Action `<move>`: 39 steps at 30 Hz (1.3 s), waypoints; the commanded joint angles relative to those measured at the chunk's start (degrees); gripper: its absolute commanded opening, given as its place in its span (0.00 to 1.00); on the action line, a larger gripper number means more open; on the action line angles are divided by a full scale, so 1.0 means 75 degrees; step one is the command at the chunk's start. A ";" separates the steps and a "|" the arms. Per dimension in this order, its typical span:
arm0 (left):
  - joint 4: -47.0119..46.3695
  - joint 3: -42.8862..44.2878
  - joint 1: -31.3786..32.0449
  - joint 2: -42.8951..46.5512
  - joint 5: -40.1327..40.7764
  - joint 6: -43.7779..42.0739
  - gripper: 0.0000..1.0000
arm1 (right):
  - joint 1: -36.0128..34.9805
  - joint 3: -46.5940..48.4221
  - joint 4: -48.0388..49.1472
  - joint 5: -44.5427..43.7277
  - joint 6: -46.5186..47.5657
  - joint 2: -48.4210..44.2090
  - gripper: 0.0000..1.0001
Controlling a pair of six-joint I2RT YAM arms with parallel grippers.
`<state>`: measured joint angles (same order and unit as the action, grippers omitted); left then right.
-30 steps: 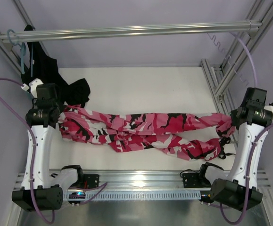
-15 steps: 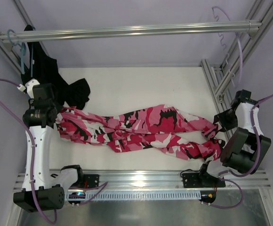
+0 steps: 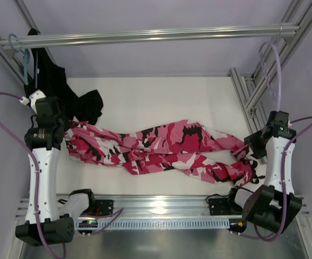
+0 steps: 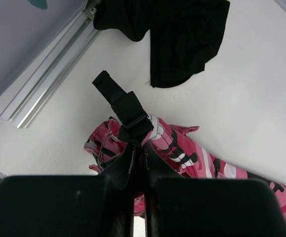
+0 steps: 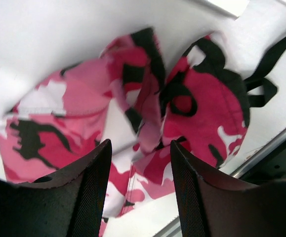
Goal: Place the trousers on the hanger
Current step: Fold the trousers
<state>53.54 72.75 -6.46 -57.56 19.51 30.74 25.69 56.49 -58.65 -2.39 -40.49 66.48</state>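
Observation:
The camouflage trousers (image 3: 161, 145) lie stretched across the white table from left to right, their legs loosely crossed. My left gripper (image 3: 66, 135) is shut on their left end, where a black strap (image 4: 125, 106) sticks up out of the closed jaws (image 4: 142, 146) above the pink fabric (image 4: 182, 148). My right gripper (image 3: 251, 147) stands open just above the right end of the trousers (image 5: 83, 108). Nothing sits between its fingers (image 5: 140, 145), and the crumpled fabric lies on the table under them. The hanger is in view.
A plain black garment (image 3: 85, 105) hangs from a teal-blue hanger (image 3: 23, 62) on the metal rail (image 3: 145, 35) at the back left, its hem on the table (image 4: 182, 44). Aluminium frame posts (image 3: 243, 91) stand at the right. A frame rail (image 4: 49, 74) runs beside my left gripper.
My right gripper opened and let go of the trousers' right end, which dropped slack onto the table. The right arm swung back and then settled over that end. The left gripper kept its hold.

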 commanded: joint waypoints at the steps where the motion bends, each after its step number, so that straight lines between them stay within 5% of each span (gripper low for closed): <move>1: -0.0459 0.0132 -0.0065 0.0198 -0.0187 -0.0138 0.00 | -0.0819 -0.0126 -0.0160 0.0355 -0.0120 -0.1242 0.54; 11: -0.0576 0.0038 -0.0065 0.0327 -0.0597 -0.0032 0.00 | -0.4311 -0.0781 0.0155 -0.0418 -0.2683 -0.1542 0.54; 15: -0.0576 -0.0008 -0.0065 0.0315 -0.0609 -0.0079 0.00 | -0.4901 -0.1038 0.0425 -0.0642 -0.3646 -0.1107 0.54; 22: -0.0681 -0.0114 -0.0065 0.0339 -0.0749 -0.0033 0.00 | -0.5266 -0.1614 0.1878 -0.0688 -0.4890 -0.0358 0.55; 39: -0.0763 -0.0126 -0.0065 0.0327 -0.0855 -0.0079 0.00 | -0.5265 -0.1637 0.3648 -0.1743 -0.4832 0.2443 0.55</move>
<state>51.64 71.64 -6.52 -56.34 12.95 30.81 -13.45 44.12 -35.29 -11.44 -75.31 83.09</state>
